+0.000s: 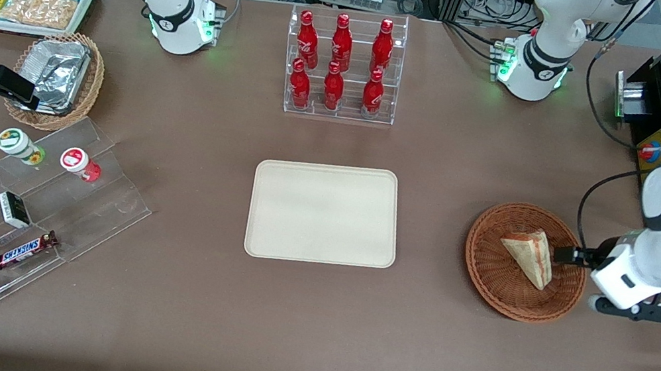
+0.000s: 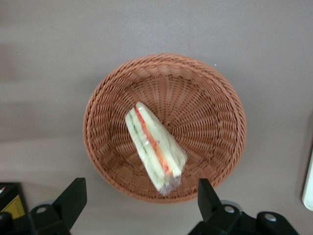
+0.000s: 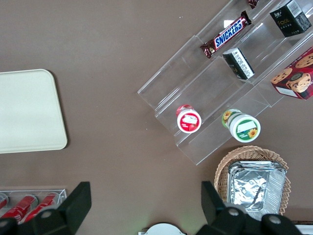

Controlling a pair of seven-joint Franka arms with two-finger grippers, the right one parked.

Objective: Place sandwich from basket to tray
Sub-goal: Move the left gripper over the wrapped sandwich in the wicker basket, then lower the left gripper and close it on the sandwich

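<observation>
Small triangular wedge sandwich [image 1: 529,254] of pale bread lies inside the round dark reddish-brown wicker basket [image 1: 485,265], toward the working arm's end of the brown table [image 1: 304,342]. Left arm's gripper [image 2: 137,196] hovers above the basket edge, fingers [image 2: 71,200] spread wide, holding nothing, not touching the sandwich. Wrist view shows what front view can't: the red and green filling layers along the cut edge, clear wrap bunched at the wide end, sandwich resting tilted on the basket's inner slope. Front view gives layout: flat cream-beige rectangular tray [image 1: 318,257] sits mid-table, well apart from the basket, nothing on it; clear rack of red bottles [image 1: 341,63] is farther from the camera than the tray. Right wrist view alone shows the foil-wrapped package in the tan wicker basket [image 3: 254,183] up close
</observation>
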